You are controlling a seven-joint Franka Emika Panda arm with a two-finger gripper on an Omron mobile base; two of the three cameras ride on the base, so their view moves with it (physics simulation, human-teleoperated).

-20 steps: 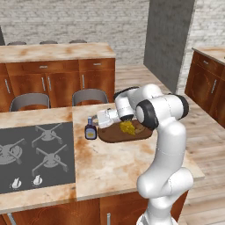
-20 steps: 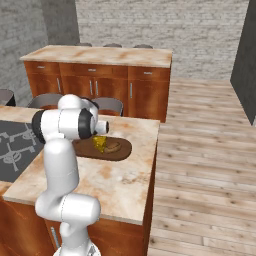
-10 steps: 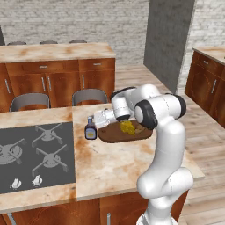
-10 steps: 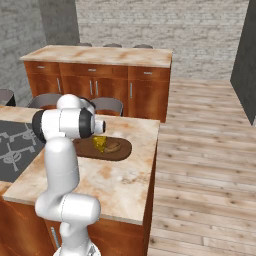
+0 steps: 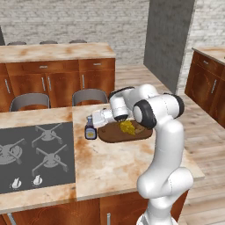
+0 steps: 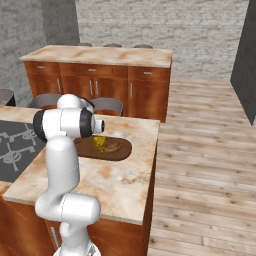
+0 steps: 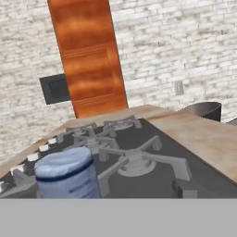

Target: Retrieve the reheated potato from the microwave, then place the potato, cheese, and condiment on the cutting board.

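At the left base view's centre, the dark sauce bottle with bluish cap (image 5: 90, 131) stands just beside the gripper (image 5: 97, 118); jaw spread unclear. The right base view shows the yellow cheese wedge (image 6: 100, 143) on the dark wooden board (image 6: 122, 149).

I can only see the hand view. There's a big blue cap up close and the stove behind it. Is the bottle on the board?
Observer: No. The small bottle of dark brown sauce with a bluish cap stands upright on the marbled counter, just off the end of the dark brown wooden cutting board.
Operator: What's on the board?
Observer: The bright yellow cheese wedge lies on it.
Operator: And the potato?
Observer: The rounded tan-brown potato lies on the board too, beside the cheese.
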